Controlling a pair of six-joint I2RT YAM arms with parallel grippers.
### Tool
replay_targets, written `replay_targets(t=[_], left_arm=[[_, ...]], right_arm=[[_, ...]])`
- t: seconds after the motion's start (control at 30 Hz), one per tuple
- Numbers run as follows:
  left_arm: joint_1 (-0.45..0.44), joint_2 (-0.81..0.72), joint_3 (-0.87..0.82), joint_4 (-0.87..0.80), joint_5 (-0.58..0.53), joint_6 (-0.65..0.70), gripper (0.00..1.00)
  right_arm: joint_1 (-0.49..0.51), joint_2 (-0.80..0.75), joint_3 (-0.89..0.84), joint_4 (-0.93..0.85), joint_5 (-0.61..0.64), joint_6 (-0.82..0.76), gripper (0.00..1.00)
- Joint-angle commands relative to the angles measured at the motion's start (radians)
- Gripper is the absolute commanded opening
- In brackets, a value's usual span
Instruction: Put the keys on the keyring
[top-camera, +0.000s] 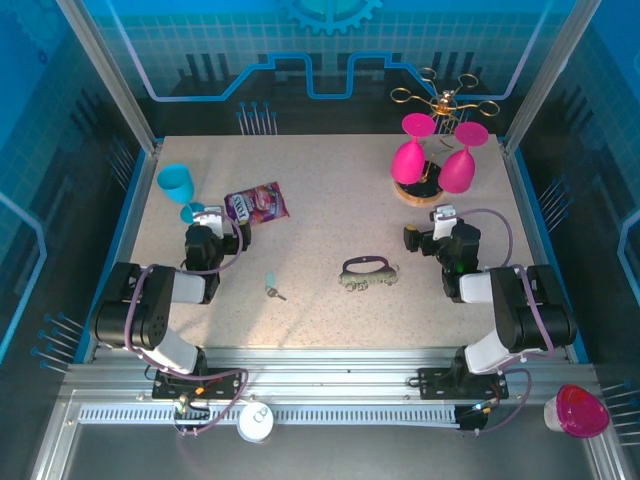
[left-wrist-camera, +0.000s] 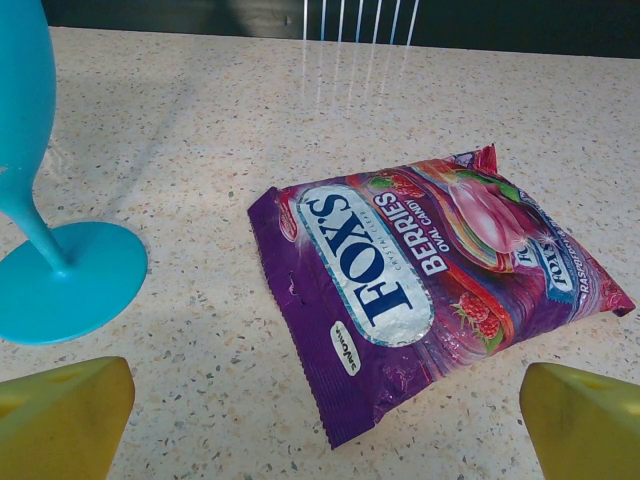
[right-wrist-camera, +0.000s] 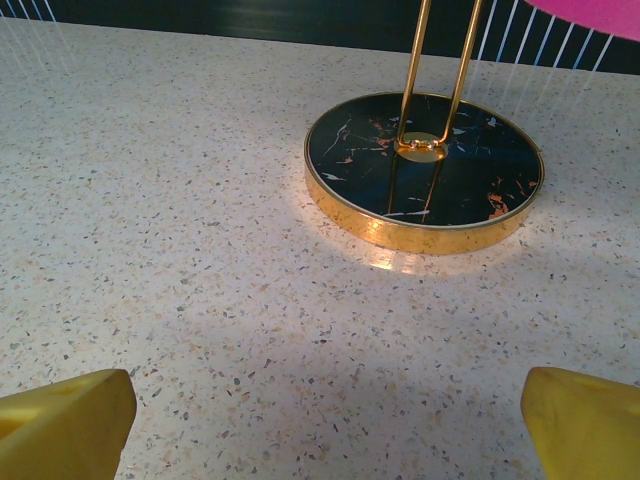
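At the far left of the speckled beige table (top-camera: 320, 170) stands a turquoise plastic goblet (top-camera: 178, 186). Just beside it, the left gripper (top-camera: 210, 216) has its yellow fingers (left-wrist-camera: 62, 418) spread wide and empty, facing a flat purple candy packet (left-wrist-camera: 440, 290). Nearer the arms lies the small silvery key with a pale teal head (top-camera: 272, 287), well apart from the dark oval strap keyring with a grey-green chain (top-camera: 367, 273) in the middle. The right gripper (top-camera: 441, 216) also holds its yellow fingers (right-wrist-camera: 585, 420) wide and empty, facing the round black base of a gold wire rack (right-wrist-camera: 425, 170) with two pink glasses (top-camera: 410, 160).
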Motion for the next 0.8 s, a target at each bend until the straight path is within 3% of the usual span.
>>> replay_targets(t=[0.0, 0.13, 0.3, 0.4, 0.53, 0.67, 0.77], left_arm=[[0.012, -0.011, 0.015, 0.000, 0.032, -0.004, 0.99], [0.012, -0.060, -0.062, 0.107, -0.019, -0.020, 0.99], [0.013, -0.300, -0.182, 0.116, -0.106, -0.053, 0.99], [0.017, -0.505, -0.133, -0.198, -0.130, -0.128, 0.99], [0.028, -0.641, 0.045, -0.715, -0.137, -0.234, 0.99], [0.030, -0.682, 0.141, -0.944, -0.008, -0.247, 0.99], [0.029, -0.708, 0.165, -0.999, 0.131, -0.306, 0.99]], right_arm=[[0.008, 0.005, 0.022, 0.008, 0.013, -0.005, 1.00], [0.007, -0.072, -0.019, 0.030, -0.015, -0.014, 1.00], [0.023, -0.458, -0.035, -0.298, 0.044, 0.069, 1.00], [0.011, -0.644, 0.034, -0.636, 0.107, 0.272, 1.00], [-0.027, -0.729, 0.144, -0.973, -0.031, 0.350, 1.00], [-0.029, -0.712, 0.186, -1.081, -0.214, 0.408, 1.00], [0.046, -0.670, 0.250, -1.185, -0.233, 0.402, 0.97]])
